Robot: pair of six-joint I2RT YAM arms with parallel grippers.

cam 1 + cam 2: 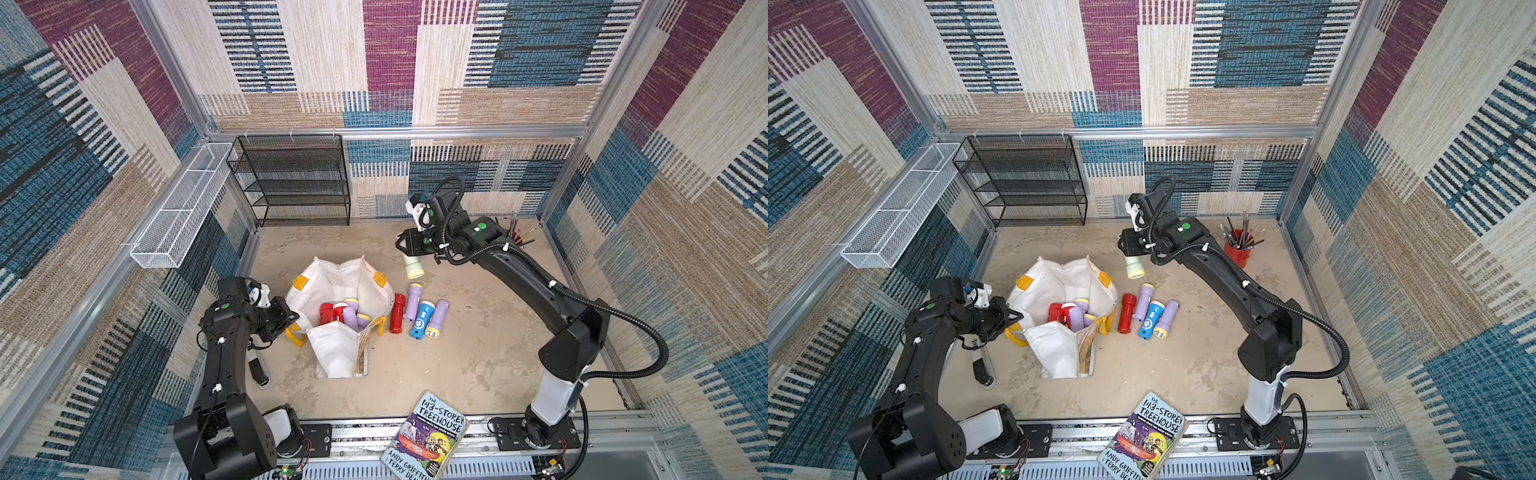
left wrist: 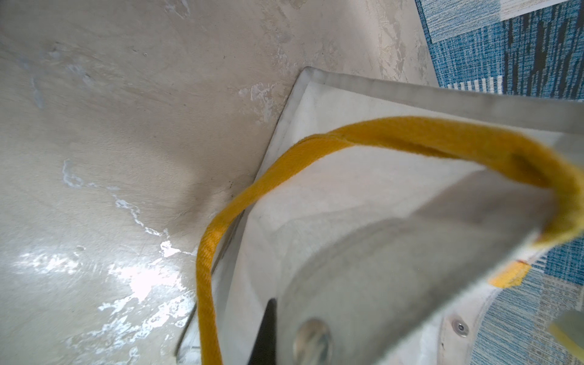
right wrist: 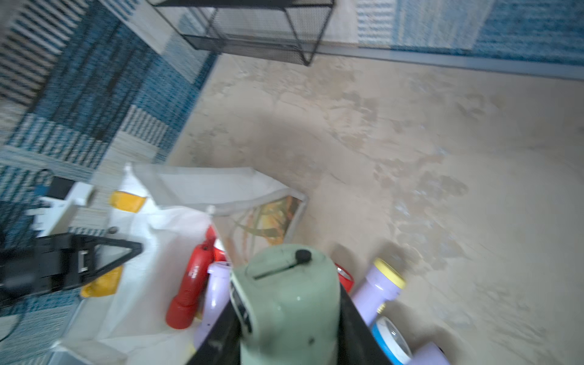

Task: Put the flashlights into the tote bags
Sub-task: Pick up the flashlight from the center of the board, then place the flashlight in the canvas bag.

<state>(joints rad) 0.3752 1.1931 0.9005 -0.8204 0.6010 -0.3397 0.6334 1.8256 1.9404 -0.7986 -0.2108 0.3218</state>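
Stained beige table (image 1: 478,365) made the floor of a booth with patchy blue, purple and tan walls.

The step in hand, I think, was carrying one flashlight to the bag. The right gripper (image 1: 404,250) was clamped on a green flashlight (image 1: 412,268). It hung head down, up off the table. It was near the bag (image 1: 332,351), off to one side of the mouth and not over it yet.

The left gripper (image 1: 292,318) was shut tight at the bag's rim, by a yellow handle (image 2: 410,134). It seemed to be pinching the cloth to hold the mouth open.

Some red and lilac flashlights (image 1: 351,318) lay inside the bag. Four more lay on the table just beside it: a red flashlight (image 1: 397,318), a blue flashlight (image 1: 419,324) and two lilac ones.

Next, the right arm would need to go across until the green flashlight was right over the mouth, then let go. The bag's soft wall stood in between, so the flashlight would have to pass over the rim. It should also stay clear of the left gripper.

The black rack (image 1: 291,183), the pencil cup (image 1: 1237,251) and the book (image 1: 428,436) were well apart from all this.
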